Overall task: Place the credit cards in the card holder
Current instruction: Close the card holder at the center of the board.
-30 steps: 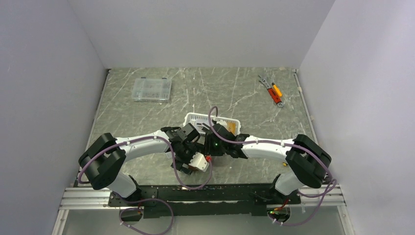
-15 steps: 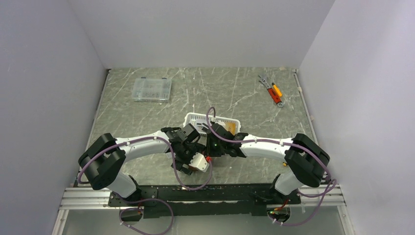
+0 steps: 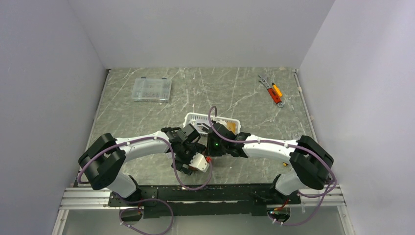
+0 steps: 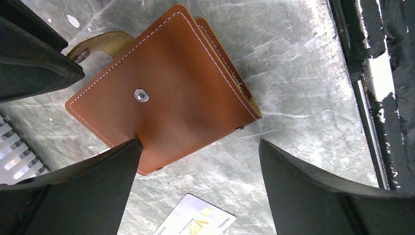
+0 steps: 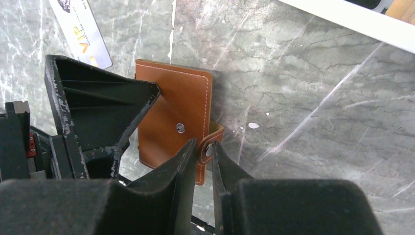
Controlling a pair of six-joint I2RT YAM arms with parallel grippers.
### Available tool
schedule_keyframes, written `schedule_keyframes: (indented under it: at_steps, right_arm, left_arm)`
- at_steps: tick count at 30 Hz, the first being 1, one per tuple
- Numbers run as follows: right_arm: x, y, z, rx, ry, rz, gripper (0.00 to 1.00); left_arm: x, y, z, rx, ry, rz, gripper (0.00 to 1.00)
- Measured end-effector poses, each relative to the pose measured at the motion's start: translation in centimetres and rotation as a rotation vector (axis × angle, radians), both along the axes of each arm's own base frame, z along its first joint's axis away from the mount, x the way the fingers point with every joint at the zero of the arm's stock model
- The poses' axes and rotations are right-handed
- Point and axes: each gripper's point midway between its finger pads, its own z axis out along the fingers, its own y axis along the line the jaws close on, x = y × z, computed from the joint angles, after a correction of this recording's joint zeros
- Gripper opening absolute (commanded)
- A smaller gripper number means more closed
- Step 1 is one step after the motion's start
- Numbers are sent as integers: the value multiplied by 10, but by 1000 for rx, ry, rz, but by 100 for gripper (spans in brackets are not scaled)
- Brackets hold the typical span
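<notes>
The card holder (image 4: 166, 93) is a brown leather wallet, lying folded on the marble table. Its snap tab (image 5: 214, 137) sticks out at one side, and my right gripper (image 5: 204, 147) is closing on that tab. My left gripper (image 4: 200, 144) hangs open just above the wallet. One of its fingers (image 4: 98, 181) rests against the wallet's cover and the other stands well clear. One of the credit cards (image 4: 195, 219), pale with gold VIP lettering, lies flat beside the wallet and also shows in the right wrist view (image 5: 80, 27). In the top view both grippers (image 3: 203, 154) hide the wallet.
A white slotted basket (image 3: 198, 119) stands just behind the grippers with something orange (image 3: 231, 127) in it. A clear compartment box (image 3: 151, 89) sits at the back left, and hand tools (image 3: 271, 90) at the back right. The table's near edge rail (image 4: 367, 98) runs close to the wallet.
In the top view the right arm's shoulder end has shifted slightly to the right. Both grippers stay over the same spot in front of the basket.
</notes>
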Motion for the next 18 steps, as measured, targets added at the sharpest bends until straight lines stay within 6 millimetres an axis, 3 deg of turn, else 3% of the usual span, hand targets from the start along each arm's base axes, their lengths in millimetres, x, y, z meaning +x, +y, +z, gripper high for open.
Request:
schedule_keyframes:
  at_steps: [7, 10, 18]
  right_arm:
    - [0, 0, 1, 2, 2, -1, 12]
    - [1, -1, 0, 2, 4, -5, 0]
    - [3, -4, -6, -9, 26, -16, 0]
  left_arm:
    - [0, 0, 0, 2, -3, -1, 99]
    - [0, 0, 0, 2, -3, -1, 99]
    - [0, 0, 0, 2, -3, -1, 99]
